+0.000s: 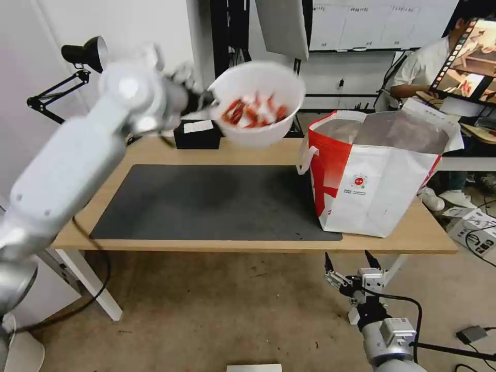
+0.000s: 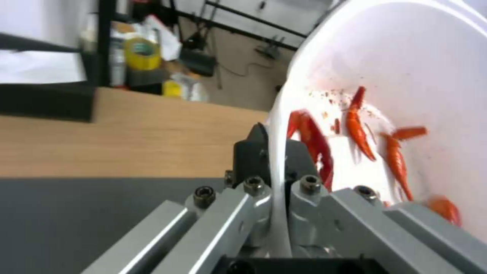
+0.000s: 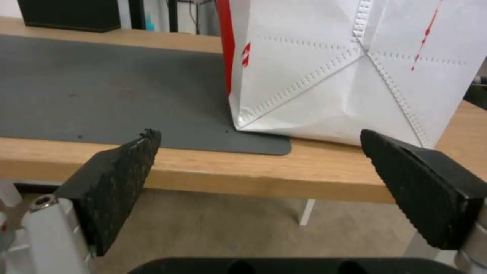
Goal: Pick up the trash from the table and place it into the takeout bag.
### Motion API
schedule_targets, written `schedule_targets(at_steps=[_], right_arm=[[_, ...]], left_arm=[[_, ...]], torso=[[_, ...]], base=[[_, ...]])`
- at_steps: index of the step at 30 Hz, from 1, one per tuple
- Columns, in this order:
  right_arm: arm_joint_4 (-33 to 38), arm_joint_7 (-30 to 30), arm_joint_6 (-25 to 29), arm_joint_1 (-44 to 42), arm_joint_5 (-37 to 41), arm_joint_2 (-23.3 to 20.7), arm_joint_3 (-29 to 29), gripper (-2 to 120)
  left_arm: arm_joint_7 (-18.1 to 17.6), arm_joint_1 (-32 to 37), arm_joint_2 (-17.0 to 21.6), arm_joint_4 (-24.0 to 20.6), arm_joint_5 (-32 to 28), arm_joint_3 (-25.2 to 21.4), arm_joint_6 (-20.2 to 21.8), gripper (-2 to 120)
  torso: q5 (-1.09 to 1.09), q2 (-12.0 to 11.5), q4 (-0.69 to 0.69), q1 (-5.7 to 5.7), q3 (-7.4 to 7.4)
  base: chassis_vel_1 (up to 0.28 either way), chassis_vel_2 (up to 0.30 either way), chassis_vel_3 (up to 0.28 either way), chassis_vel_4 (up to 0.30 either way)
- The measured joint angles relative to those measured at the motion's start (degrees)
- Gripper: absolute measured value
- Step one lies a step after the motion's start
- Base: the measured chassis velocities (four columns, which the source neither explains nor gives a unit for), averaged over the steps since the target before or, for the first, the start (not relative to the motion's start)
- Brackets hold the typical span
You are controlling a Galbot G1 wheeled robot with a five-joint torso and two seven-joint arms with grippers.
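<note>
White bowl (image 1: pixel 257 103) of red shells hangs tilted in the air above the back of the table (image 1: pixel 258 155), just left of the bag (image 1: pixel 372 170); my left gripper (image 2: pixel 274 163) pinches its rim, one finger inside, one outside. My right gripper (image 1: pixel 351 263) waits low before the table's front edge, pads (image 3: pixel 121 167) spread wide, holding nothing; the bag stands on the table's right end, partly on the grey mat (image 1: pixel 206 201).

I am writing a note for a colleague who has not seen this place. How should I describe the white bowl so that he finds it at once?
Find the light-wood table with the takeout bag standing at its right end. Above the table's far edge, left of the bag, the left gripper pinches the rim of a round white bowl, held in the air. It alone contains red crayfish shells.
</note>
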Motion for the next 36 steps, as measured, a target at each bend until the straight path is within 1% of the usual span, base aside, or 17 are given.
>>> schedule_targets(at_steps=[2, 3, 6, 11, 13, 14, 16, 17, 20, 21, 23, 25, 28, 29, 32, 34, 36], right_arm=[[0.00, 0.00, 0.00, 0.00, 0.00, 0.00, 0.00, 100], [0.00, 0.00, 0.00, 0.00, 0.00, 0.00, 0.00, 100], [0.00, 0.01, 0.00, 0.00, 0.00, 0.00, 0.00, 100], [0.00, 0.00, 0.00, 0.00, 0.00, 0.00, 0.00, 100], [0.00, 0.01, 0.00, 0.00, 0.00, 0.00, 0.00, 100], [0.00, 0.01, 0.00, 0.00, 0.00, 0.00, 0.00, 100], [0.00, 0.00, 0.00, 0.00, 0.00, 0.00, 0.00, 100], [0.00, 0.00, 0.00, 0.00, 0.00, 0.00, 0.00, 100], [-0.01, 0.01, 0.00, 0.00, 0.00, 0.00, 0.00, 100], [-0.01, 0.01, 0.00, 0.00, 0.00, 0.00, 0.00, 100], [-0.01, 0.00, 0.00, 0.00, 0.00, 0.00, 0.00, 100], [0.00, 0.01, 0.00, 0.00, 0.00, 0.00, 0.00, 100], [0.00, 0.00, 0.00, 0.00, 0.00, 0.00, 0.00, 100], [0.00, 0.00, 0.00, 0.00, 0.00, 0.00, 0.00, 100], [0.00, 0.00, 0.00, 0.00, 0.00, 0.00, 0.00, 100], [-0.01, 0.01, 0.00, 0.00, 0.00, 0.00, 0.00, 100], [0.00, 0.00, 0.00, 0.00, 0.00, 0.00, 0.00, 100]], left_arm=[[0.00, -1.93, -3.61, 2.34, 0.19, 1.14, 0.00, 0], [0.00, -1.93, -3.61, 2.34, 0.19, 1.14, 0.00, 0], [-0.04, -3.19, -7.98, 5.10, 1.43, 1.92, 0.00, 0], [-0.02, -3.56, -11.74, 7.62, 3.20, 2.20, -0.08, 0], [1.28, -3.73, -16.36, 11.78, 6.57, 2.19, -0.46, 0], [1.28, -3.73, -16.36, 11.78, 6.57, 2.19, -0.46, 0], [2.24, -3.77, -21.57, 16.46, 10.50, 2.04, -1.20, 0], [2.24, -3.77, -21.57, 16.46, 10.50, 2.04, -1.20, 0], [3.70, -3.80, -26.77, 20.35, 15.50, 2.98, -3.32, 0], [3.70, -3.80, -26.77, 20.35, 15.50, 2.98, -3.32, 0], [4.85, -3.76, -29.65, 22.62, 19.71, 3.60, -5.76, 0], [5.51, -3.59, -30.29, 23.13, 21.68, 4.14, -6.99, 0], [7.48, -2.63, -30.95, 23.64, 28.26, 6.81, -11.06, 0], [7.48, -2.63, -30.95, 23.64, 28.26, 6.81, -11.06, 0], [10.30, -1.17, -30.20, 22.11, 34.12, 10.06, -13.13, 0], [10.74, -0.95, -30.02, 21.80, 34.90, 10.65, -13.36, 0], [12.03, 0.01, -29.57, 21.03, 38.17, 13.07, -13.89, 0]], torso=[[0.01, 0.00, -0.01, 0.00, 0.00], [0.01, 0.00, -0.01, 0.00, 0.00], [0.00, 0.00, 0.00, 0.00, 0.00], [0.00, 0.00, 0.01, 0.00, 0.00], [0.00, 0.00, 0.00, 0.00, 0.00], [0.00, 0.00, 0.00, 0.00, 0.00], [0.00, 0.00, 0.01, 0.00, 0.00], [0.00, 0.00, 0.01, 0.00, 0.00], [0.01, 0.00, -0.01, 0.00, 0.00], [0.01, 0.00, -0.01, 0.00, 0.00], [0.01, 0.00, -0.02, 0.00, 0.00], [0.01, 0.00, -0.02, 0.00, 0.00], [0.00, 0.00, 0.00, 0.00, 0.00], [0.00, 0.00, 0.00, 0.00, 0.00], [-0.01, 0.00, 0.01, 0.00, 0.00], [-0.01, 0.00, 0.01, 0.00, 0.00], [-0.01, 0.00, 0.01, 0.00, 0.00]], base=[[0.000, 0.000, 0.000, 0.000], [0.000, 0.000, 0.000, 0.000], [0.000, 0.000, 0.000, 0.000], [0.000, 0.000, 0.000, 0.000], [0.000, 0.000, 0.000, 0.000], [0.000, 0.000, 0.000, 0.000], [0.000, 0.000, 0.000, 0.000], [0.000, 0.000, 0.000, 0.000], [0.000, 0.000, 0.000, 0.000], [0.000, 0.000, 0.000, 0.000], [0.000, 0.000, 0.000, 0.000], [0.000, 0.000, 0.000, 0.000], [0.000, 0.000, 0.000, 0.000], [0.000, 0.000, 0.000, 0.000], [0.000, 0.000, 0.000, 0.000], [0.000, 0.000, 0.000, 0.000], [0.000, 0.000, 0.000, 0.000]])
